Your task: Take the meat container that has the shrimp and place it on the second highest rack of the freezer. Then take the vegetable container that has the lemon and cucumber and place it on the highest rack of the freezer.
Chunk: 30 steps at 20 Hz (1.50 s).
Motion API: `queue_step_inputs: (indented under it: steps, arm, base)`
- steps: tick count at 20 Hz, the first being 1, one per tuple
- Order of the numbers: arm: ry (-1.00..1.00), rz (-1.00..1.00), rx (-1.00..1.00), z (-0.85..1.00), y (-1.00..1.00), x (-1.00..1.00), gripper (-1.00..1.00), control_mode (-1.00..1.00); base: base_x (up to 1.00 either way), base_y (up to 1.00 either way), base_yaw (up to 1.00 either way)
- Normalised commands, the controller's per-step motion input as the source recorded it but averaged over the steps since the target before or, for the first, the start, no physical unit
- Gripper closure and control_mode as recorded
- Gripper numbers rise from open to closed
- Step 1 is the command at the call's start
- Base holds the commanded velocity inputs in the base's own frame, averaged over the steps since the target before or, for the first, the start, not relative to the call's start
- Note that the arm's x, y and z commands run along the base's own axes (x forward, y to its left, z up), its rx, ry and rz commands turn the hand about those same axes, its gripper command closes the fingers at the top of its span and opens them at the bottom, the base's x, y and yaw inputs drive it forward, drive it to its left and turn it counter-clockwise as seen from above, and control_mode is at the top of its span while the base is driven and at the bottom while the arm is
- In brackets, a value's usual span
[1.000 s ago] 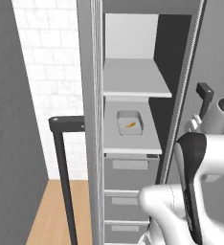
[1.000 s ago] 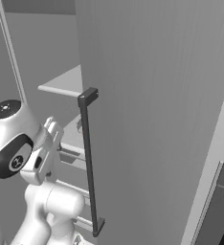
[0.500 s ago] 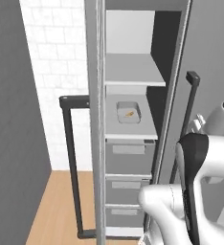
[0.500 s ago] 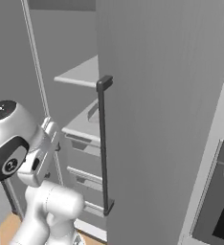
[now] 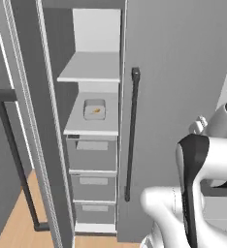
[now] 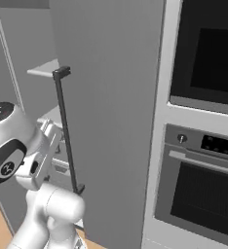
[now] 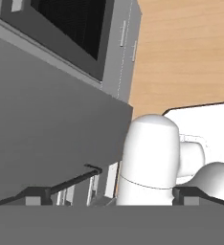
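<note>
The two-finger gripper [image 7: 111,195] is fully released, its dark fingertips [image 7: 37,196] spread wide apart, gripping and touching nothing. Farther off, the small pale container [image 5: 94,109] holding the slim orange shrimp [image 5: 97,111] rests on the second pale shelf [image 5: 75,125] inside the tall grey freezer [image 5: 183,72], above its drawers.

Rendered kitchen, flat even light, no visible lamp. Floor [image 5: 16,227] is light wood planks, seen lower left in left base view and again top right in hand view. Tall grey cabinetry runs floor up. To the right, built-in wall oven stack: upper oven [image 6: 211,48] w/ dark glass door, lower oven [image 6: 203,194] w/ dark window, bar handle and control panel [image 6: 218,144] w/ a knob [image 6: 182,138] at its left end. Pale grey trim strip [image 6: 157,121] betw. ovens and grey panel. Hand view, tilted: dark oven window, narrow grey drawer fronts w/ small silver pulls.
</note>
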Motion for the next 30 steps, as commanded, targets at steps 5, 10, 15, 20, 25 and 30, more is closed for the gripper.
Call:
queue_step_inputs:
  steps: [5,10,15,20,25,30]
  arm:
    - [0.0,0.0,0.0,0.0,0.0,0.0,-1.0,1.0]
    - [0.0,0.0,0.0,0.0,0.0,0.0,-1.0,1.0]
    - [0.0,0.0,0.0,0.0,0.0,0.0,-1.0,1.0]
    - [0.0,0.0,0.0,0.0,0.0,0.0,-1.0,1.0]
    - [0.0,0.0,0.0,0.0,0.0,0.0,-1.0,1.0]
    - [0.0,0.0,0.0,0.0,0.0,0.0,-1.0,1.0]
  base:
    - [-0.31,-1.0,0.0]
    - [-0.23,-1.0,0.0]
    - [-0.28,-1.0,0.0]
    - [-0.25,-1.0,-0.03]
    - [-0.11,-1.0,-0.03]
    - [-0.04,-1.0,-0.02]
